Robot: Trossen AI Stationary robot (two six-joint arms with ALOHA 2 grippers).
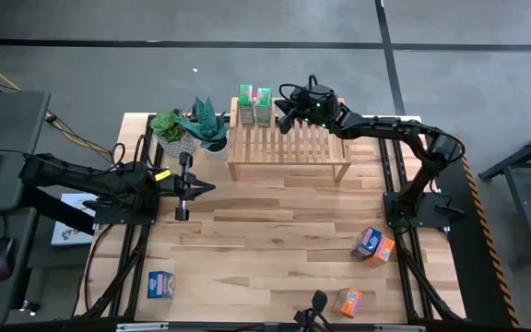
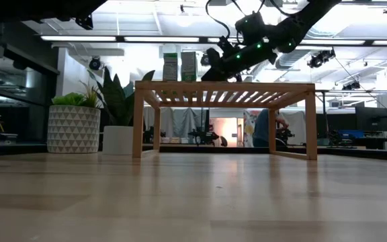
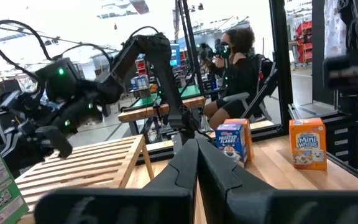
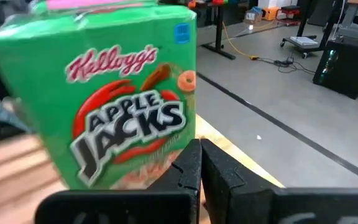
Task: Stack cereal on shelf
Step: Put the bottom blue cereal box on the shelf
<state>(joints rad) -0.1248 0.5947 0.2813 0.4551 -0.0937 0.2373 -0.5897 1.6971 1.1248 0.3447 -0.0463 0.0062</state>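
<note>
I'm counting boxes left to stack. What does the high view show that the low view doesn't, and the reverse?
Only the high view: the four boxes still on the table, a blue one front left, an orange one front right, a blue and orange pair near the right arm's base, and the left gripper, shut, waiting left of centre. Only the low view: a person in the room behind, seen under the shelf. Both: the shelf, two green boxes standing on it, the plants and the right gripper, shut, beside the boxes.

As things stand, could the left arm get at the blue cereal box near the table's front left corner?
Probably yes: the left gripper, shut, hangs over bare tabletop, and nothing lies between it and the blue box.
</note>
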